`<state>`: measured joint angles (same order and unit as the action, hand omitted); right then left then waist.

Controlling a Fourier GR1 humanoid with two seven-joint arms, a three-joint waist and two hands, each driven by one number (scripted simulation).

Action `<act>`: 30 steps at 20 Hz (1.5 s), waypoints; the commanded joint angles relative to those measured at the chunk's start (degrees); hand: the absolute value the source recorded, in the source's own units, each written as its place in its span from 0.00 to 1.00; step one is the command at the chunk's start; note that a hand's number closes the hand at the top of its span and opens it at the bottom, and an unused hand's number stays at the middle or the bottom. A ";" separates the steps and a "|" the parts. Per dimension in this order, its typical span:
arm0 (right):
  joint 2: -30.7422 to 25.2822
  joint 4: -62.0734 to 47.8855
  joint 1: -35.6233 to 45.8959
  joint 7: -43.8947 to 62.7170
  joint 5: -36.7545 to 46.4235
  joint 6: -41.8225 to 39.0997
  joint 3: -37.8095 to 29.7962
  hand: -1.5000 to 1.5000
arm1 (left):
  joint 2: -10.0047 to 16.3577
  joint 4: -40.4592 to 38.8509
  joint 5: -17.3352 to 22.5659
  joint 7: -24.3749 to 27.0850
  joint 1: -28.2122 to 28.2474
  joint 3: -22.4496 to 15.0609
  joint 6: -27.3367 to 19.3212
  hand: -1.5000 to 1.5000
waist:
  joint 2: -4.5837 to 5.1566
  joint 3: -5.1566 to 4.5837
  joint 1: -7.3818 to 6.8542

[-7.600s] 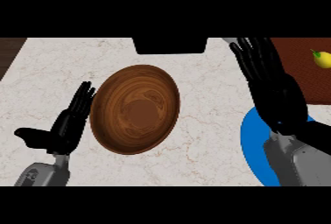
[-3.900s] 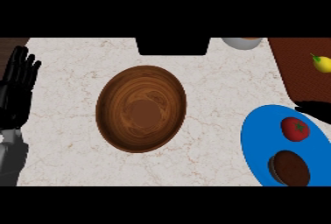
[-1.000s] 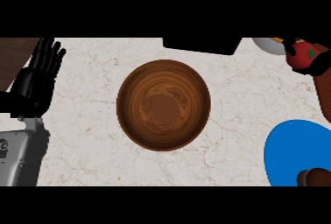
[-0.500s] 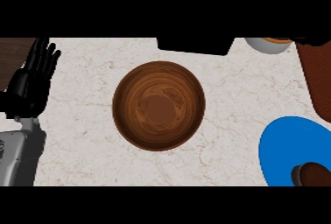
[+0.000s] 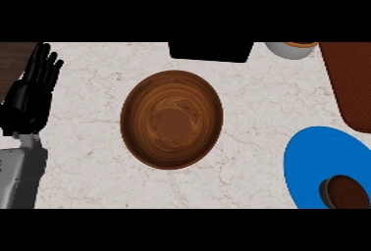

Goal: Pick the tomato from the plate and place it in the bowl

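A brown wooden bowl (image 5: 172, 126) sits in the middle of the marble counter with nothing inside it. At the lower right lies the blue plate (image 5: 311, 162), holding only a dark brown round item (image 5: 345, 192). No tomato shows anywhere in the head view. My left hand (image 5: 30, 93) rests open at the left edge, fingers pointing up, well apart from the bowl. My right hand is out of the view.
A brown cutting board (image 5: 351, 83) runs along the right edge. A white cup (image 5: 290, 49) with an orange-brown filling stands at the top right. A black object (image 5: 210, 50) sits at the top middle behind the bowl.
A second ago my right hand held the tomato at the top right; both have since left the view. The view has shifted slightly, the bowl now sitting a little lower and left.
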<state>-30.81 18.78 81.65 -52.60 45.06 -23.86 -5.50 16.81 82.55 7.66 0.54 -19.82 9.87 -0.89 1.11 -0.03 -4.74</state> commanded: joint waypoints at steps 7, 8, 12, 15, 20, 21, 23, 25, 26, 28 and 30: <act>9.74 -1.22 7.36 -2.32 -2.15 -15.87 4.79 1.00 | 0.96 -0.99 0.07 1.41 2.16 1.69 0.28 0.50 | -0.91 -0.05 2.86; 11.35 -1.05 8.02 -1.31 -2.21 -15.15 5.30 1.00 | -0.79 1.38 -1.19 0.60 3.20 0.12 -1.59 0.50 | -1.04 -0.01 2.42; 16.97 -0.71 8.75 2.39 -2.36 -14.98 7.78 1.00 | -0.59 0.92 -1.69 1.65 3.93 0.28 -1.48 0.50 | -1.07 -0.03 3.08; 20.04 0.84 5.71 3.65 -2.84 -14.21 9.40 1.00 | 0.82 0.12 0.38 3.57 5.51 3.05 0.20 0.50 | -1.32 -0.02 4.16; 27.31 3.87 3.17 8.56 -3.15 -10.59 12.03 1.00 | 3.51 -1.05 1.57 0.13 2.66 4.40 1.56 0.50 | -1.26 0.00 4.79; 25.78 5.91 -0.39 6.88 -2.41 -10.28 13.48 1.00 | 1.78 2.36 0.76 0.62 6.49 3.57 0.27 0.50 | -1.54 0.05 4.85; 28.95 6.84 -2.32 11.49 -0.55 -3.09 14.91 1.00 | 0.91 1.97 0.58 0.32 5.34 3.33 -0.60 0.50 | -1.15 0.02 4.32; 30.51 11.15 -5.26 15.03 0.00 -2.21 16.31 1.00 | 1.83 4.45 1.12 -0.24 6.33 3.98 -0.02 0.50 | -1.49 0.04 4.76; 30.26 7.98 -3.95 14.64 1.67 -1.59 17.38 1.00 | 0.65 -0.50 0.17 5.44 6.75 3.45 1.16 0.50 | -0.96 -0.02 4.25; 30.68 8.08 -6.94 22.85 -2.78 0.87 17.98 1.00 | -0.88 8.14 0.61 -0.07 10.15 0.61 0.96 0.50 | -1.28 0.01 2.58; 30.73 6.61 -10.06 20.52 -1.89 0.63 18.22 0.00 | 1.27 4.18 0.55 -2.15 4.81 2.56 -0.06 0.50 | -0.94 0.02 3.57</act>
<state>-1.20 26.76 74.89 -34.22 43.48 -24.11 11.59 17.64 85.63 8.09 0.71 -14.14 12.41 -0.71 -0.08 -0.02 -0.72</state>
